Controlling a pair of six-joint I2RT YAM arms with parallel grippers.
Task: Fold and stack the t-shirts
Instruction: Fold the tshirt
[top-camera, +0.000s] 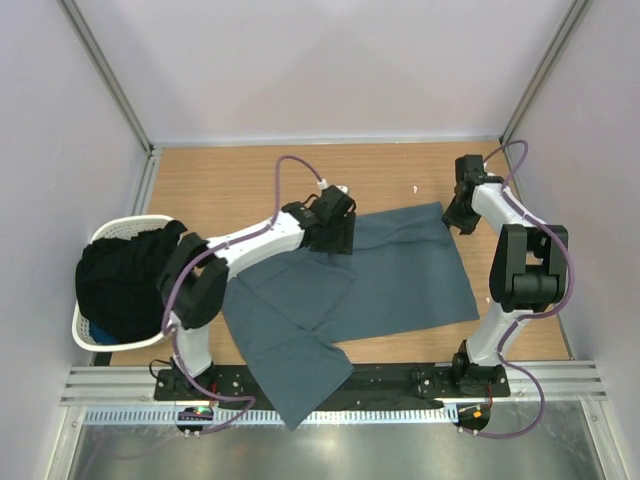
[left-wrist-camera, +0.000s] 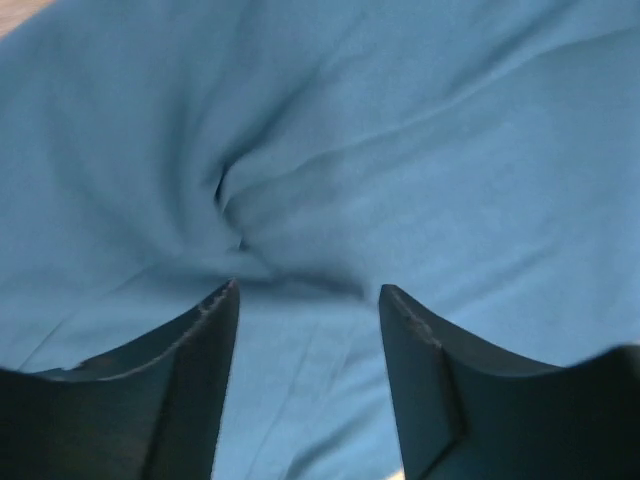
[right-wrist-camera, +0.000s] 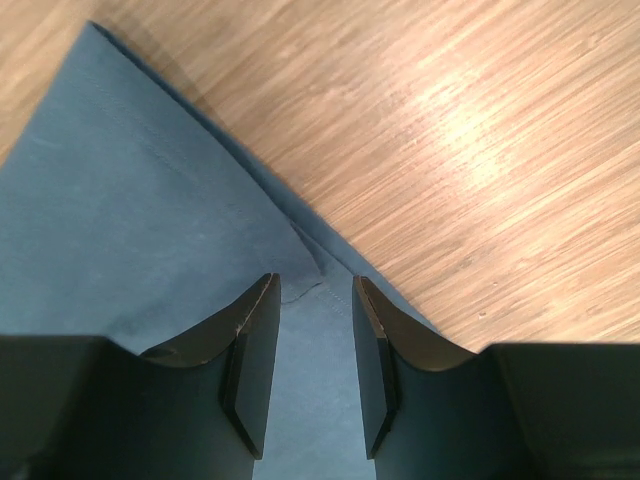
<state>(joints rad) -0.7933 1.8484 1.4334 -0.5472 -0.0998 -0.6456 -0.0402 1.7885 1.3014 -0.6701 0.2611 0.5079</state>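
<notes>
Top external: t-shirt long axis diag, near-left to far-right. L gripper jaws apart over cloth; R gripper apart at hem.

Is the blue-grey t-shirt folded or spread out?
Spread out, not folded: the t-shirt lies loosely across the table, rumpled, with one end hanging over the near edge.

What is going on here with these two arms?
Both grippers are at a blue-grey t-shirt lying on the table. The left gripper is low over its far edge, jaws apart, cloth puckered ahead. The right gripper, also open, is at the far right corner. A white basket at the left holds dark clothes.
</notes>
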